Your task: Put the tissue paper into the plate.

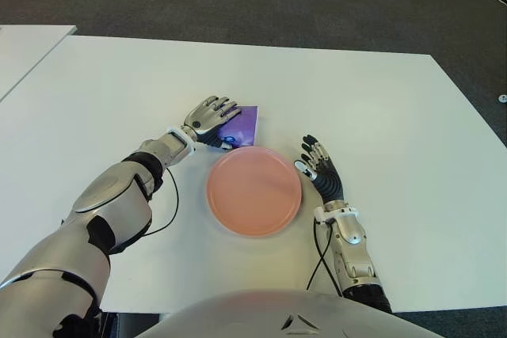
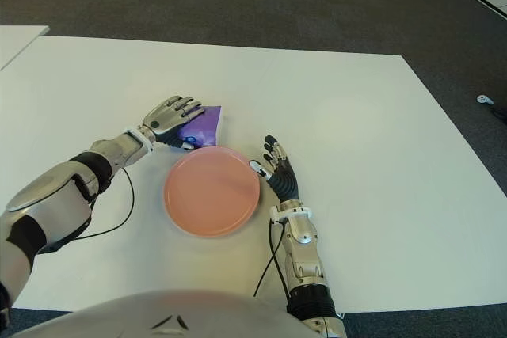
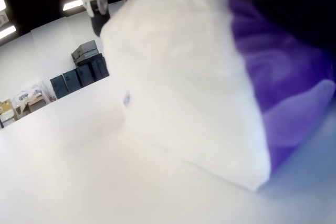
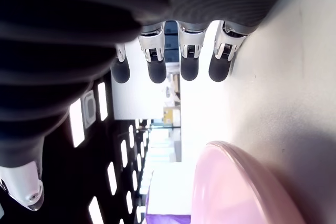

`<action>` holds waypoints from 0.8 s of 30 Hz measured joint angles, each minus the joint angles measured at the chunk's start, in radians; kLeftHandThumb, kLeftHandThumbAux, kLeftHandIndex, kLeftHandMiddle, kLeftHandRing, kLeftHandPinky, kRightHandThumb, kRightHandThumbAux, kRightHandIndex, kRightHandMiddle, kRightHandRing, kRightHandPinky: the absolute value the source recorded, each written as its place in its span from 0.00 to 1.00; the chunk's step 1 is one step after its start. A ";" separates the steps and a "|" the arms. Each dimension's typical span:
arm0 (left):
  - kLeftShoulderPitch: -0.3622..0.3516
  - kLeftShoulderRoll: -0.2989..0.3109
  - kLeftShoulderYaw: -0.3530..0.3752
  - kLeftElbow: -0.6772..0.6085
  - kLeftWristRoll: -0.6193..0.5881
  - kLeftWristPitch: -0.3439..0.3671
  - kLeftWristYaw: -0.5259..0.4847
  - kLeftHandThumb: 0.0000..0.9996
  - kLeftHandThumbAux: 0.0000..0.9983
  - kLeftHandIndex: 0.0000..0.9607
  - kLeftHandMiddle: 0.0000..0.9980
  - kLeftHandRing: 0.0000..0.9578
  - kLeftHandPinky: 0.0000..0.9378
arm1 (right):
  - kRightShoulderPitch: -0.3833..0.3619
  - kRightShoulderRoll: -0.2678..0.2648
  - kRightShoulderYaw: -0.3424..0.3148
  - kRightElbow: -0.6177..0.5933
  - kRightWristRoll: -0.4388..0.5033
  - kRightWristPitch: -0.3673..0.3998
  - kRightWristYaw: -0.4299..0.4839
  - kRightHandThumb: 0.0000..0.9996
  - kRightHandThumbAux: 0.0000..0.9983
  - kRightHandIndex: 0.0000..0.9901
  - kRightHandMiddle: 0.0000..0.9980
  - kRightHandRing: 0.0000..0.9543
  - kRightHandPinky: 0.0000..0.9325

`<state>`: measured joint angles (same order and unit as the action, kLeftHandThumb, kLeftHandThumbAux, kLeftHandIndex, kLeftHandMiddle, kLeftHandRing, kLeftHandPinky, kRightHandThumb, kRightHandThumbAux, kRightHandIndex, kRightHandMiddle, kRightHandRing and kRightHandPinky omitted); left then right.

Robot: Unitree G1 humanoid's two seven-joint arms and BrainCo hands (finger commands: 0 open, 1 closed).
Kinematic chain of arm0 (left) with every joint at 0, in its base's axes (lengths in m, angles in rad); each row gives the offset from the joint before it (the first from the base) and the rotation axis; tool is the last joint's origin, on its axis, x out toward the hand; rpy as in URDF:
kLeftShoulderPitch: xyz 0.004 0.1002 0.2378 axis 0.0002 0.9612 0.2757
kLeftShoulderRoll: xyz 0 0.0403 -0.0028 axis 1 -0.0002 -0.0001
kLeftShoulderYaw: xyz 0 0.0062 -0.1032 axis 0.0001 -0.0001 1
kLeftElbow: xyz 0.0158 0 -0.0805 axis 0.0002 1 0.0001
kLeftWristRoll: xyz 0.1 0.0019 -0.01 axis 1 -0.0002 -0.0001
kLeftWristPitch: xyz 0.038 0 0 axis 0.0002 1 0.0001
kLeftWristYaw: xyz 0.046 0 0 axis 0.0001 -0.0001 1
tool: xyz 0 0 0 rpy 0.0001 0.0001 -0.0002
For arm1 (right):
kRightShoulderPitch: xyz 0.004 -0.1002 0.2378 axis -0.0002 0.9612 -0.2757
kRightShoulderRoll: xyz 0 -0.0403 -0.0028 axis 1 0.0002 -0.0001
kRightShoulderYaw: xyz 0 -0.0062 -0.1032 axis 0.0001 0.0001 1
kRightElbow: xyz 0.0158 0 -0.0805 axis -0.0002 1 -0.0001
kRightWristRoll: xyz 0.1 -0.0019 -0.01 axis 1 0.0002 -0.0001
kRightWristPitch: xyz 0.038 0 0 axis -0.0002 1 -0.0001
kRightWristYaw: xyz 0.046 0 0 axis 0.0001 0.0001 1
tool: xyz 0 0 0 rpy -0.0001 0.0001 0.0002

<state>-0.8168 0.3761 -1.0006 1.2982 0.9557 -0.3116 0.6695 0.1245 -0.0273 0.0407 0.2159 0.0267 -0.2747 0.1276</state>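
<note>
Left hand (image 1: pixel 211 116) lies over the tissue pack (image 1: pixel 242 127), grip unclear; a loose hold could drop it short of the plate (image 1: pixel 253 190).

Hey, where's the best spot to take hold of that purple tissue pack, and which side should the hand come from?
Probably across its short width, from above on the robot's left. The tissue pack lies flat on the table, just behind the plate, which hinders a front approach. The left hand is already over its left part; the right hand shows right of the plate.
</note>
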 measured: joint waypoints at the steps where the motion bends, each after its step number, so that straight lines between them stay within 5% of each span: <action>1: 0.000 0.000 0.000 0.000 0.000 -0.001 0.000 0.23 0.30 0.00 0.00 0.00 0.00 | 0.000 0.000 0.000 -0.001 0.000 0.002 0.000 0.08 0.57 0.00 0.00 0.00 0.00; 8: -0.002 0.004 -0.002 0.000 0.000 -0.005 0.001 0.26 0.35 0.00 0.02 0.02 0.05 | 0.001 -0.002 0.000 -0.003 0.000 0.004 0.000 0.08 0.58 0.00 0.00 0.00 0.00; 11: -0.001 0.006 0.002 0.002 -0.004 -0.011 0.001 0.32 0.41 0.07 0.14 0.15 0.19 | 0.001 -0.003 0.000 -0.003 0.000 0.004 0.000 0.08 0.59 0.00 0.00 0.00 0.00; 16: 0.008 0.006 0.028 0.004 -0.024 -0.017 0.001 0.46 0.51 0.31 0.52 0.53 0.57 | 0.001 -0.003 0.001 -0.005 0.000 0.005 -0.001 0.08 0.59 0.00 0.00 0.00 0.00; 24: 0.007 0.000 0.045 0.004 -0.025 -0.006 0.001 0.68 0.67 0.44 0.70 0.72 0.77 | 0.001 -0.001 0.001 -0.005 0.000 0.006 0.000 0.09 0.60 0.00 0.00 0.00 0.00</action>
<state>-0.8103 0.3761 -0.9560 1.3022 0.9311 -0.3177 0.6709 0.1251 -0.0288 0.0417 0.2111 0.0270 -0.2689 0.1272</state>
